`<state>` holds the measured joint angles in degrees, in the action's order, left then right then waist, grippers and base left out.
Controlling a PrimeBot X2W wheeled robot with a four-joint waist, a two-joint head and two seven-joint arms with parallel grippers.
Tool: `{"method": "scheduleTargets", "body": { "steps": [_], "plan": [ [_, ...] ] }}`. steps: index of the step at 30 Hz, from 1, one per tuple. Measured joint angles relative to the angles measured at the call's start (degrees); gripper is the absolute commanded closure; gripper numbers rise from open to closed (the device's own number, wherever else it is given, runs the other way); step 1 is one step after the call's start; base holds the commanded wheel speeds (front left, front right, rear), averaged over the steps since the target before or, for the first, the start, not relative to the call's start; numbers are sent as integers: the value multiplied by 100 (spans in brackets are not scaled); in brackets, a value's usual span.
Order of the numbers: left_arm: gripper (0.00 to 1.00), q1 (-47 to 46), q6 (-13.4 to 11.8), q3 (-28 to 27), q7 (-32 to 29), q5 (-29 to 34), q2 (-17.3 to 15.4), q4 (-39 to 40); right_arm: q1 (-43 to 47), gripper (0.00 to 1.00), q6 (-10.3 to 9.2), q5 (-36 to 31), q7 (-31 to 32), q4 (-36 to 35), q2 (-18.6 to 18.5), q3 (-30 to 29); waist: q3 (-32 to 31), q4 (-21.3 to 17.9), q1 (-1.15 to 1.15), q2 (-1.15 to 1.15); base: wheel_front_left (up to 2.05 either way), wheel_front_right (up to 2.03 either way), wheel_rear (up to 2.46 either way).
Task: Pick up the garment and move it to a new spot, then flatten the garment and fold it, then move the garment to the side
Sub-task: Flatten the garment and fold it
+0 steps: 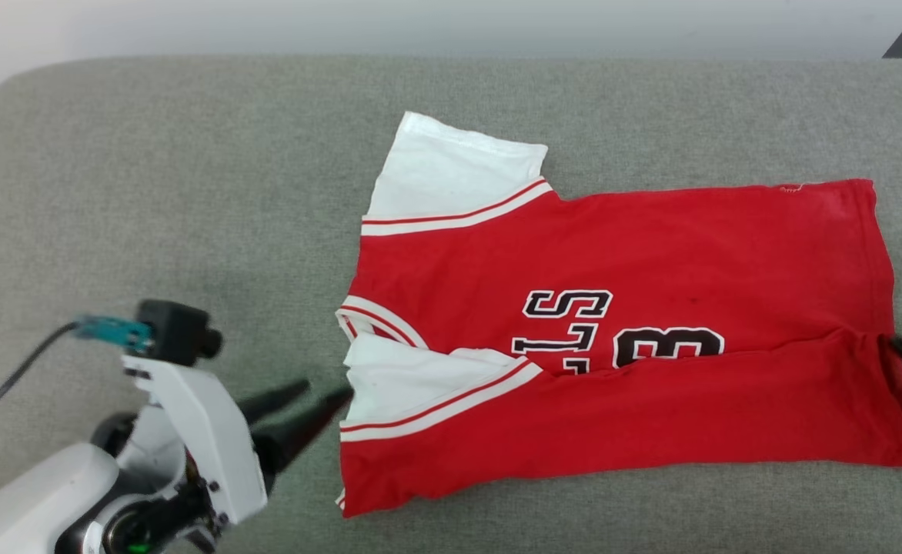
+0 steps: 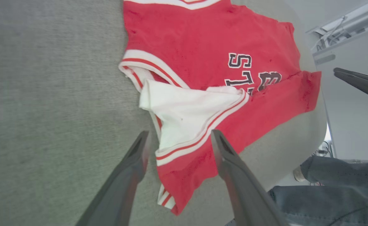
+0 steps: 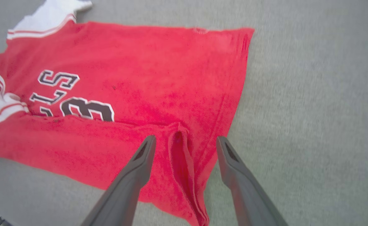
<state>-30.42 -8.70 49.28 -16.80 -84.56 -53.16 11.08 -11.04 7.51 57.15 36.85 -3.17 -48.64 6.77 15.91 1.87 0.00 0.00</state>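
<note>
Between left tool (image 2: 180,133) and right tool (image 3: 186,138): shirt (image 1: 651,246) flat on bench (image 1: 151,192), near long side folded over. Both tools fingers apart, empty, at sleeve (image 2: 184,110) and hem (image 3: 184,163). Judged left: more folds, move aside.

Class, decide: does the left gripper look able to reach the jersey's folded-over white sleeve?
Probably yes: the left gripper is open, its fingertips at the edge of the white sleeve of the garment, with nothing between them.
</note>
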Motion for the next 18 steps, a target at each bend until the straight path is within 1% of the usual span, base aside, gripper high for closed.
{"method": "scheduleTargets", "body": {
  "steps": [3,7,11,15,18],
  "plan": [
    [0,75,-14,-186,582,176,99,-175,-146,0,0,-458,-653,74,403,-133,-57,12,-1,0,0,0,0],
    [0,109,-19,-385,1394,448,448,-499,-399,0,0,-1127,-1681,258,969,-216,-47,15,0,0,0,0,0],
    [0,-196,-4,-571,1946,827,720,-1090,-641,0,0,-1647,-2526,445,1470,-241,28,-47,0,0,0,0,0],
    [0,-975,65,-609,2008,1233,934,-1803,-840,0,0,-1962,-3097,509,1880,-199,137,-199,0,0,0,0,0],
    [0,-1705,205,-546,1774,1513,1046,-2370,-986,0,0,-2054,-3366,449,2092,-258,229,-365,0,0,0,0,0]
  ]
}}
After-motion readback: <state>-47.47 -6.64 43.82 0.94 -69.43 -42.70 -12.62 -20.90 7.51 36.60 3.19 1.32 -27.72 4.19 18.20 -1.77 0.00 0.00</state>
